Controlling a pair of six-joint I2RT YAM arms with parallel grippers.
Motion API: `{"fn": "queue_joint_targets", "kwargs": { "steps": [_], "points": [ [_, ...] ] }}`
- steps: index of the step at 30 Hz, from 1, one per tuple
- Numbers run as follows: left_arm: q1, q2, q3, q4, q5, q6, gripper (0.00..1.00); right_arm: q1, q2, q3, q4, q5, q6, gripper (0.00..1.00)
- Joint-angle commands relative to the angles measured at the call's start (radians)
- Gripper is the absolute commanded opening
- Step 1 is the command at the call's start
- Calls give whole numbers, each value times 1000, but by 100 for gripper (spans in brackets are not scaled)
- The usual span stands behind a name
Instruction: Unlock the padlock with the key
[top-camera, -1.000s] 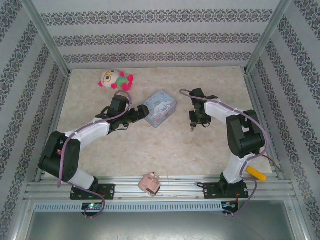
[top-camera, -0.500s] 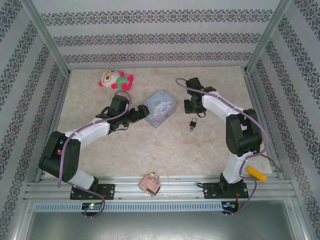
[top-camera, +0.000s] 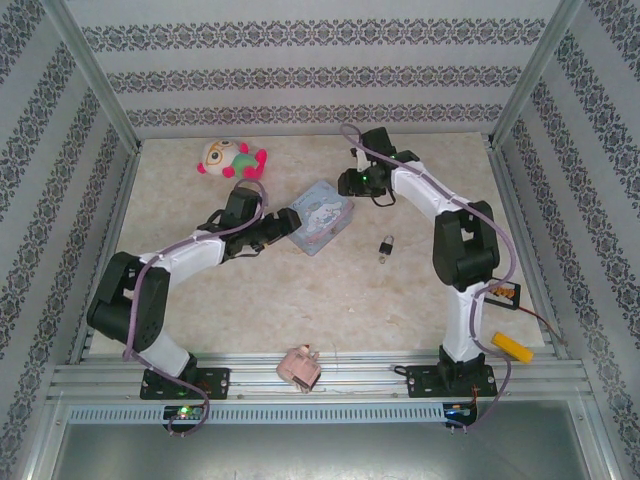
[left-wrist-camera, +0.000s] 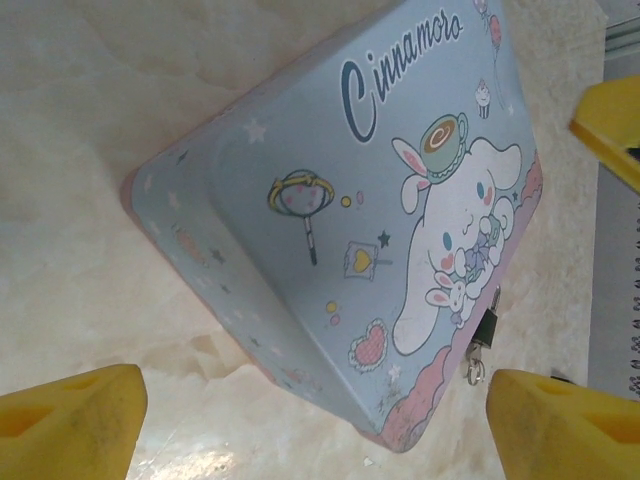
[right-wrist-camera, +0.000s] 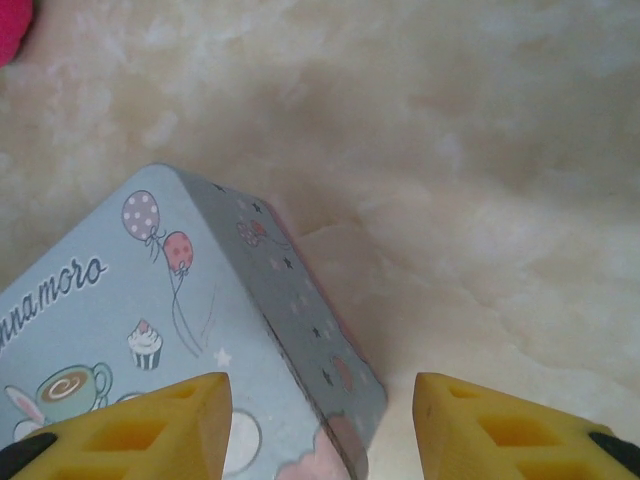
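The tiny near-black metal padlock (top-camera: 386, 246) is lying on the beige marbled table (top-camera: 240, 300), near the right side of the pale blue rectangular cartoon tin (top-camera: 320, 217) but apart from it, between the tin and the right arm. In the left wrist view the padlock (left-wrist-camera: 489, 323) is peeking out past the tin's (left-wrist-camera: 330, 230) pink-trimmed edge. A thin silvery bit (left-wrist-camera: 474, 372) is sticking out from its end, too small to identify. No finger is touching the lock. The left gripper (top-camera: 284, 222) is hovering just beside the tin's left end, its yellow fingers (left-wrist-camera: 70, 420) standing wide apart with the tin's near corner lying ahead between them. The right gripper (top-camera: 348, 183) is reaching in over the tin's far right corner. In its own wrist view the right gripper (right-wrist-camera: 320, 425) is also showing its yellow fingers (right-wrist-camera: 520, 430) spread apart, the tin's (right-wrist-camera: 120, 300) corner sitting between them and nothing clamped. A pink and green round-headed plush toy (top-camera: 232, 158) is lying at the far left of the table, and a pink blocky object (top-camera: 300, 365) is resting at the near edge between the arm bases.
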Motion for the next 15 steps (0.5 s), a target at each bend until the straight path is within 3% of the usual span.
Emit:
{"fn": "queue_joint_targets", "kwargs": {
  "steps": [1, 7, 15],
  "points": [
    [12, 36, 47, 42, 31, -6, 86, 14, 33, 42, 2, -63, 17, 51],
    [12, 100, 98, 34, 35, 8, 81, 27, 24, -13, 17, -77, 49, 51],
    [11, 153, 163, 19, 51, 28, 72, 51, -98, -198, 53, -51, 128, 46]
  ]
}}
